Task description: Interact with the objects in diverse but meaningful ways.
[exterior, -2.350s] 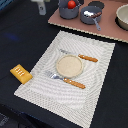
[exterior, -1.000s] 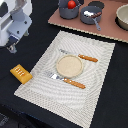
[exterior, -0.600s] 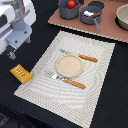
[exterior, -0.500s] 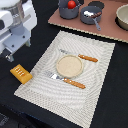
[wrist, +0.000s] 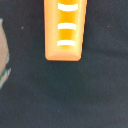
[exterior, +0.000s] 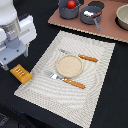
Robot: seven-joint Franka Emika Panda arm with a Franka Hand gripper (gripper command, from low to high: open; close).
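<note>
The arm's bulky white wrist fills the upper corner on the exterior view's left, and the gripper point(exterior: 16, 59) hangs from it just above the yellow-orange ridged block point(exterior: 20, 74); from where I stand its fingers are lost against the housing, so I cannot tell whether they are apart or together, and the wrist view shows only one fingertip, at its left edge; that view looks straight down on the same block point(wrist: 64, 29), orange with pale ridges across it, lying flat on the dark surface point(wrist: 75, 95); the block sits just off the edge of the pale woven placemat point(exterior: 95, 75) on the exterior view's left, apparently not touching the gripper, though the angle is poor; on the placemat the round tan plate point(exterior: 68, 65) lies in the middle, with an orange-handled fork point(exterior: 66, 81) on its near side and an orange-handled knife point(exterior: 80, 56) beyond it; well apart, at the back on a reddish-brown board point(exterior: 107, 30), stand two grey pots, the red tomato point(exterior: 72, 4) resting in the pot point(exterior: 66, 9) on the exterior view's left, the second pot point(exterior: 91, 15) beside it holding something shiny that I can't make out.
</note>
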